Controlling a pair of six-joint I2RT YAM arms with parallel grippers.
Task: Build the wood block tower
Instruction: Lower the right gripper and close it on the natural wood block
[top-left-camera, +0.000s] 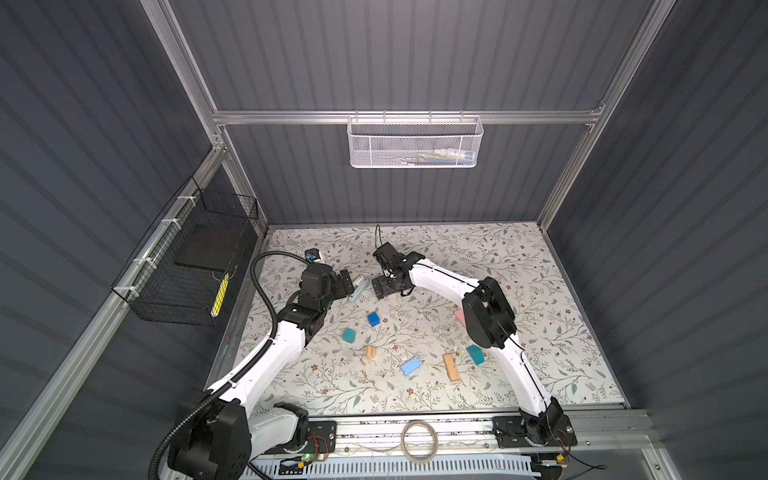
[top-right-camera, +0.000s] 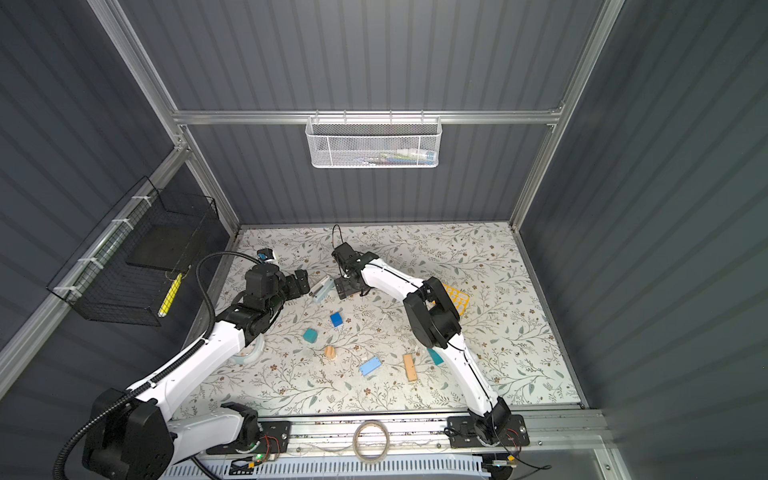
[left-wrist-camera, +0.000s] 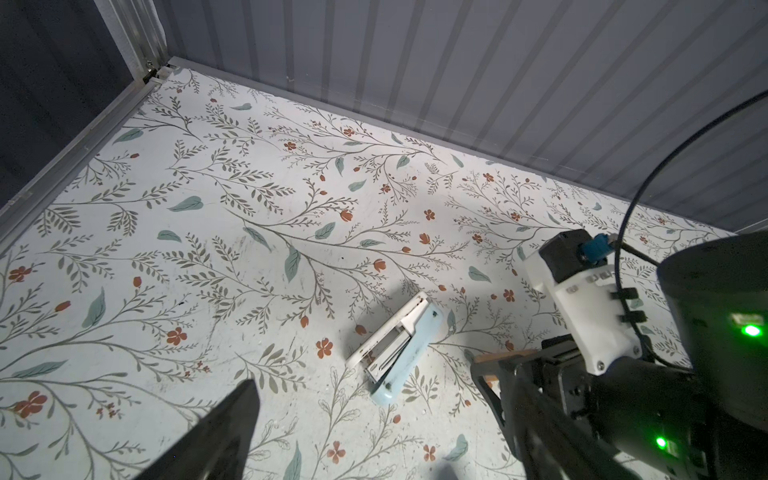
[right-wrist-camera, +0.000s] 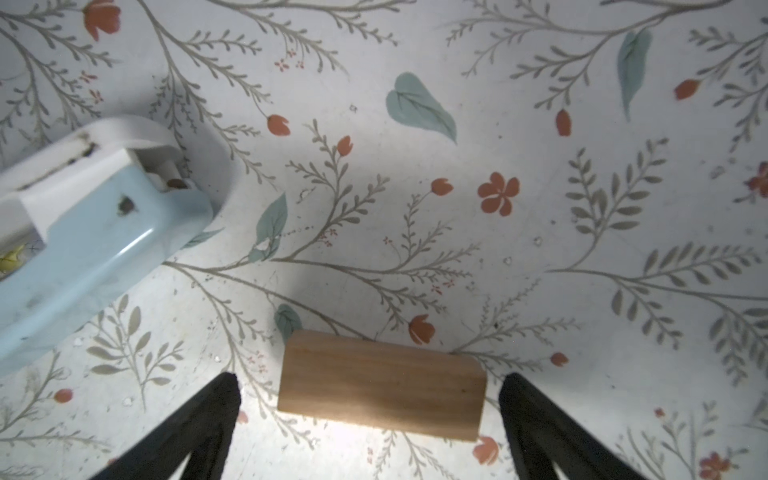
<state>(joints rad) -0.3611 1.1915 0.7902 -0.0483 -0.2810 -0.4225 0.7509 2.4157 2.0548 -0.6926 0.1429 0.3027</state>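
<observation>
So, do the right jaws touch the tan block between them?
Apart. The right wrist view shows table at each end of the tan block, between it and the right gripper's open jaws.

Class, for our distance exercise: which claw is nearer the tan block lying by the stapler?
Right. The right claw, open, straddles the tan block; the left claw sits across the stapler from it.

On my screen the left arm and right arm wore glossy white shells between black joint housings. A ribbed black conduit fed the left one, and a thin black cable ran along the right. The right hand had matte black tapered fingers. Its wrist bore a screwed white bracket and a blue connector.
</observation>
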